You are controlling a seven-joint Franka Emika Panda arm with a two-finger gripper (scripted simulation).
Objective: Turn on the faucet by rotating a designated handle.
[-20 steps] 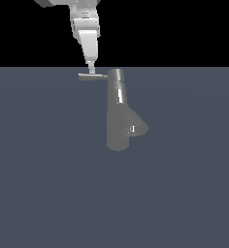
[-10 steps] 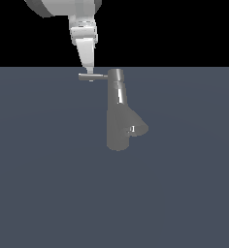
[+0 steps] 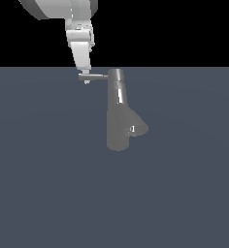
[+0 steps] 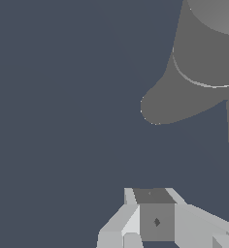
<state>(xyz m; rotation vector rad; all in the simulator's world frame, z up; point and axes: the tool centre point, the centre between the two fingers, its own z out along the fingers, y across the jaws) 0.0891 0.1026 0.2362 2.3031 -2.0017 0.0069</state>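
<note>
Here is the arm, coming in from the top of the exterior view, its white pincer (image 3: pixel 86 81) pointing down at the free end of the handle (image 3: pixel 94 76). The tip sits right at the rod's outer end, on the exterior view's left of the faucet (image 3: pixel 119 114), and it looks to be touching the rod there — though whether the fingers are around it or just beside it, I cannot tell. How wide the pincer stands I cannot tell either: in the exterior view the fingers overlap into one pale shape.

The faucet stands upright on the flat slate-blue bench (image 3: pixel 39 193), roughly at its middle as seen, well away from the near edge. Narrow cap on top, a bright stripe down the neck, the body widening lower down, and the short spout (image 3: pixel 137 128) angling off toward the exterior view's right. The handle runs level from the cap toward the exterior view's left, thin against the body, lying just at the line where the bench meets the black background.

Over to the wrist view — the pincer's pale body (image 4: pixel 157 220) fills the near edge, with a dark grey pad face showing between lighter side blocks. Beyond it the faucet (image 4: pixel 208 63) looms large, with its spout (image 4: pixel 160 109) jutting out over the bench (image 4: pixel 53 121). A grey strip at the picture's edge may be the handle; too little shows to say.
</note>
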